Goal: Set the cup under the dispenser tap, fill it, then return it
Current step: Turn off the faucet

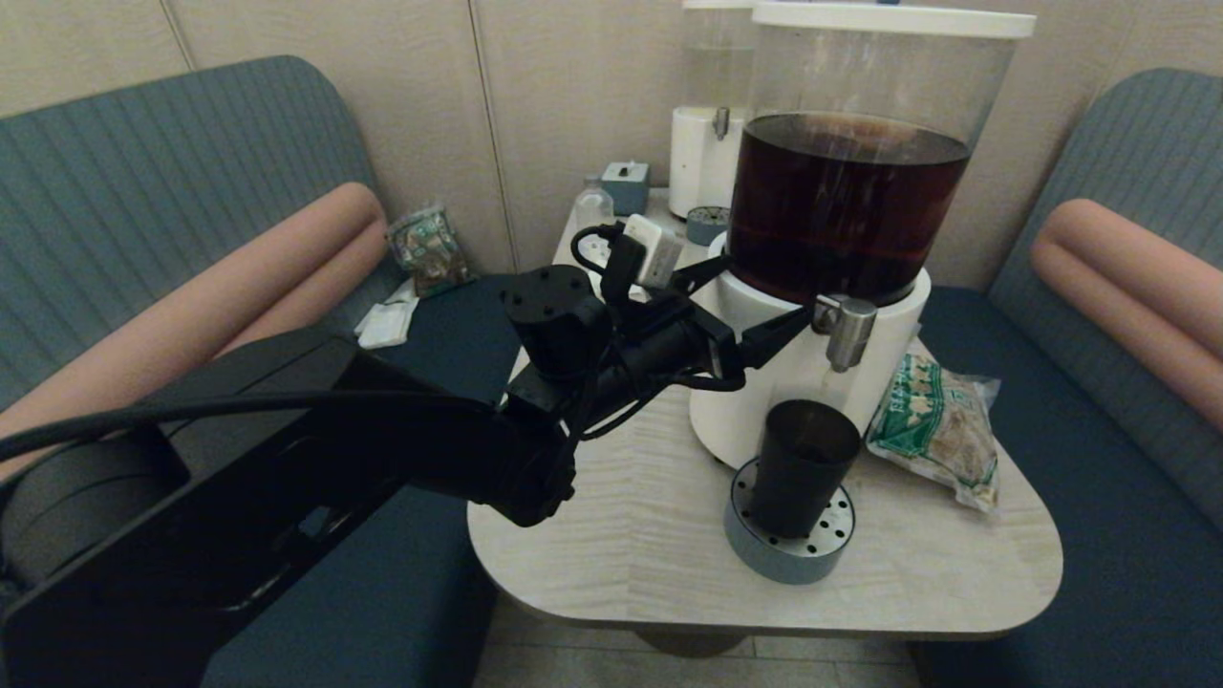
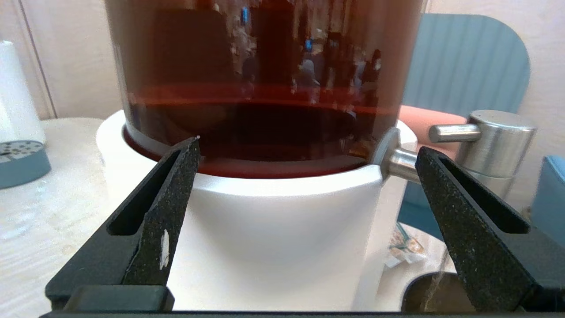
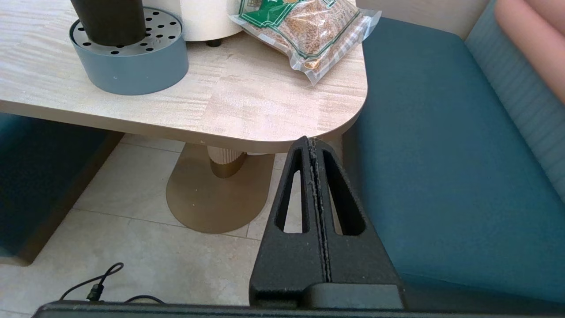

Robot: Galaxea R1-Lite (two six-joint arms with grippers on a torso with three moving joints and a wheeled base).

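Observation:
The near-black cup (image 1: 803, 468) stands upright on a round grey drip tray (image 1: 788, 549), straight below the dispenser tap (image 1: 846, 330). That steel tap belongs to the white-based dispenser (image 1: 764, 411) holding dark brown drink. A thin streak runs from the nozzle down into the cup (image 2: 426, 298). My left gripper (image 1: 760, 294) is open and empty, its jaws spread across the white base (image 2: 282, 229). One fingertip (image 2: 426, 170) lies against the tap's stem (image 2: 399, 161). My right gripper (image 3: 311, 141) is shut on nothing, low beside the table's near corner, away from the cup (image 3: 108, 20).
A green snack bag (image 1: 941, 430) lies right of the dispenser. Behind are a pale clear-tanked dispenser (image 1: 712, 143), a small clear bottle (image 1: 594, 205) and a second grey tray (image 1: 707, 225). Teal seats (image 3: 441, 154) flank the table (image 1: 650, 535).

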